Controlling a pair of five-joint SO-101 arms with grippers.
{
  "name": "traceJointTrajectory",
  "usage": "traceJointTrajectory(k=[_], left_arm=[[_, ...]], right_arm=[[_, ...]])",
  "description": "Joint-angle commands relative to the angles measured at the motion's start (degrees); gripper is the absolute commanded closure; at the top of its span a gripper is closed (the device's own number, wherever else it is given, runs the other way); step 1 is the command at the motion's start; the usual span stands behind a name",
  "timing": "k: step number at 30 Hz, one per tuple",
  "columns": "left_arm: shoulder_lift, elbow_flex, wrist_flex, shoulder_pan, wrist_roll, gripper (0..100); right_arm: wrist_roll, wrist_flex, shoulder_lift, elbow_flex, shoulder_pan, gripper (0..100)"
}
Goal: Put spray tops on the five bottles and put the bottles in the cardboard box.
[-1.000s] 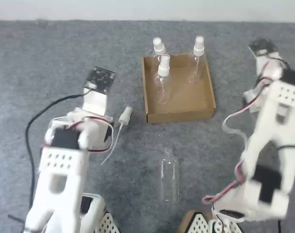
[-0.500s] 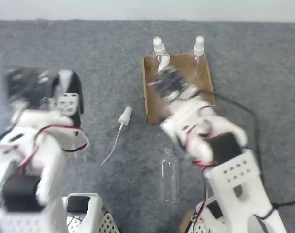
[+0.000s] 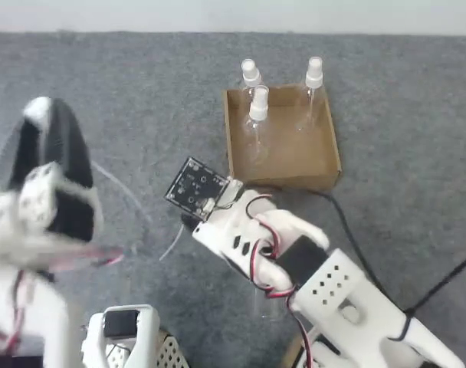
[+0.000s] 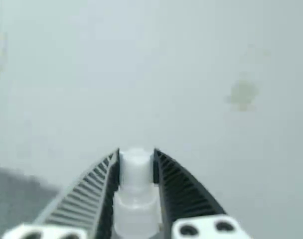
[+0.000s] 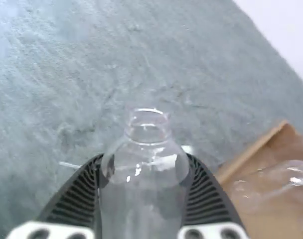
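Right wrist view: you hold the clear plastic bottle [image 5: 141, 172] in the right gripper [image 5: 145, 162], with its black ribbed fingers [image 5: 74, 196] clamped on the bottle's shoulders. The long axis runs straight out along the fingers. The open neck leads and carries no top. The brown cardboard box [image 5: 263, 147] lies just beside the neck, off to one side. The bottle is held clear of the grey carpeted desk [image 3: 141, 92].

Left wrist view: the left gripper [image 4: 136, 153] is closed on a white spray top [image 4: 136, 181] and faces a blank wall. I judge it raised, well apart from the box and the bottle.

Judgement: your coming move turns on aligning the top with the neck's axis, and the left arm [image 3: 45, 184] has farther to travel.

Three capped clear bottles [image 3: 257, 115] stand in the box.
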Motion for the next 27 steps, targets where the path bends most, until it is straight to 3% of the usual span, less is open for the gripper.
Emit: traceJointTrajectory(k=[1, 10, 27], left_arm=[[-2.81, 5.67, -6.77, -0.35, 1.32, 99], [-2.90, 20.00, -16.00, -0.35, 1.32, 99], [-2.90, 23.16, -19.43, 5.98, 1.41, 99]], right_arm=[[-2.37, -8.66, -1.36, 3.60, -1.45, 99.3], [-2.64, -12.09, -7.52, 9.23, -1.54, 99.3], [-2.64, -12.00, -11.30, 12.13, -1.54, 99.3]])
